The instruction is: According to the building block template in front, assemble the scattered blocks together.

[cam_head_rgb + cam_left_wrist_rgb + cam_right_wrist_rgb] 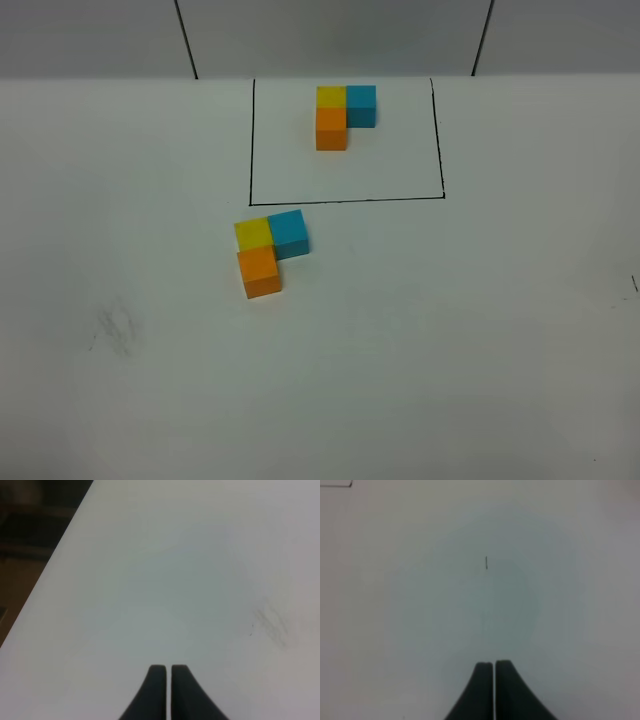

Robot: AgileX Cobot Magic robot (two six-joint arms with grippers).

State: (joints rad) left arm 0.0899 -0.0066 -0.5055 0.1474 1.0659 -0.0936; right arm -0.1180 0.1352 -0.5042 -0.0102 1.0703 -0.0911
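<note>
Lighting and image quality, three views.
Exterior high: even, bright overhead light on white table (pixel 480 330); blocks cast short soft shadows; sharp focus, no glare. Both wrist views: dimmer, greyish cast w/ vignetting toward corners; close-up dark fingertips (pixel 156 690) soft-edged, table texture blurred; faint circular brightness falloff mid-frame.

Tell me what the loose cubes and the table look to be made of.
Orange cube, yellow cube and blue cube: matte, even colour, crisp edges, no gloss; painted wood or plastic, cannot tell which. Table: smooth white matte surface, likely laminate or board, with a grey smudge.
</note>
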